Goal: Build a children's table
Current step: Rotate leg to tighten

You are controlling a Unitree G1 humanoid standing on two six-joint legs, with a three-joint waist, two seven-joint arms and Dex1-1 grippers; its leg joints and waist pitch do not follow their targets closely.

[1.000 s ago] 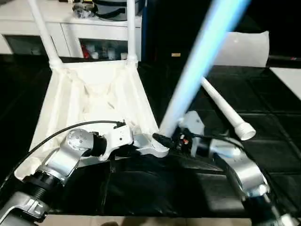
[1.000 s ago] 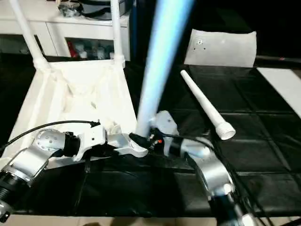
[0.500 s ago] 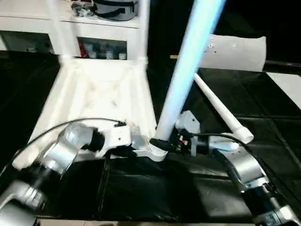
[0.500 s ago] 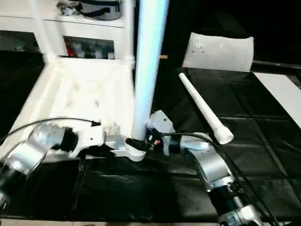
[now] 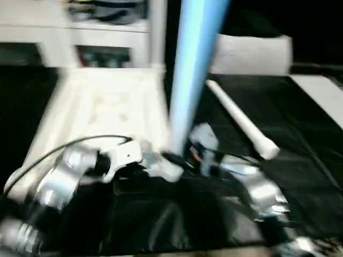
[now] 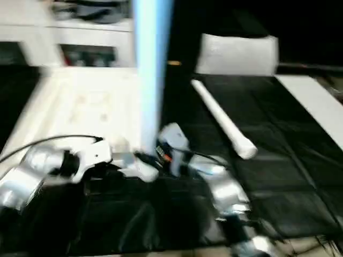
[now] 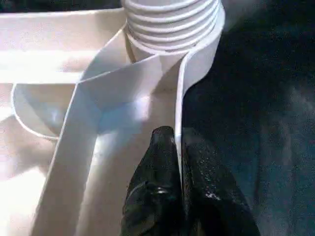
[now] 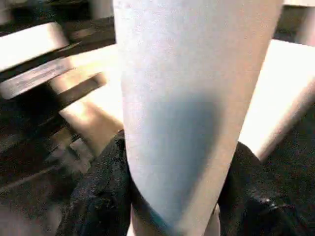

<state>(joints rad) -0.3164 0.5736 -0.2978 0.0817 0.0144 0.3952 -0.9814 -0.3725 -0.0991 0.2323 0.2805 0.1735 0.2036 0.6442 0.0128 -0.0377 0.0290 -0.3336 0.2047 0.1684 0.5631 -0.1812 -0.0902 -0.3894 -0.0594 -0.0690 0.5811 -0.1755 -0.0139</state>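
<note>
No writing, label or brand can be read on anything here.

The table top [image 5: 107, 107] is lying upside down on the black surface [image 5: 300, 107], its ribbed underside facing up, at the robot's left. A leg [image 5: 157, 32] is standing upright in a far corner socket.

The left gripper [image 7: 178, 196] is pinching the thin side wall of the table top at the near right corner, its two black fingers [image 7: 152, 196] pressed together on the wall, one on each side. Just beyond it the ribbed collar of a leg is sitting in the round corner socket [image 7: 172, 24].

The right gripper [image 8: 172, 196] is clamping a second leg [image 5: 193, 69] between its fingers [image 8: 98, 191], which are standing half spread on either side of the round shaft. This leg is standing nearly upright, its long axis rising out of the near right corner of the table top, right beside the left gripper.

Another leg [image 5: 238, 118] is lying flat on the surface to the right, apart from the table top, its long axis running from far left to near right, its wide end toward the near right.
</note>
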